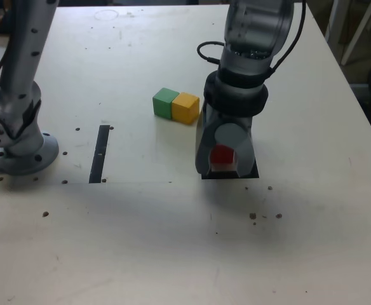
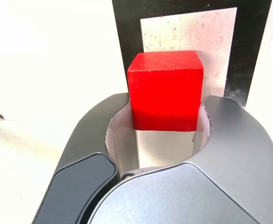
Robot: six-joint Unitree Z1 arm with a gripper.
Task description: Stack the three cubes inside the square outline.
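One cube of three is at the target; two wait outside it. Taking the exterior view from its left: a straight black strip [image 1: 100, 154] lies on the worktop [image 1: 141, 241], not part of the task. Next come the green cube [image 1: 165, 103] and the yellow cube [image 1: 186, 108], touching side by side, the yellow one close beside the hand. At that view's right the hand [image 1: 223, 160] stands over the square outline [image 1: 254, 174], clenched on the red cube [image 1: 222, 155].

The wrist view shows the red cube [image 2: 165, 91] pinched between the two jaws, above the outline's pale interior [image 2: 188, 32], with the black frame [image 2: 248, 46] on either side. Whether the cube rests on the surface cannot be told.

Judgement: the step in hand is placing the base cube. Set it flat, square to the frame and centred, before letting go; then withdraw straight up so the jaws do not drag it.
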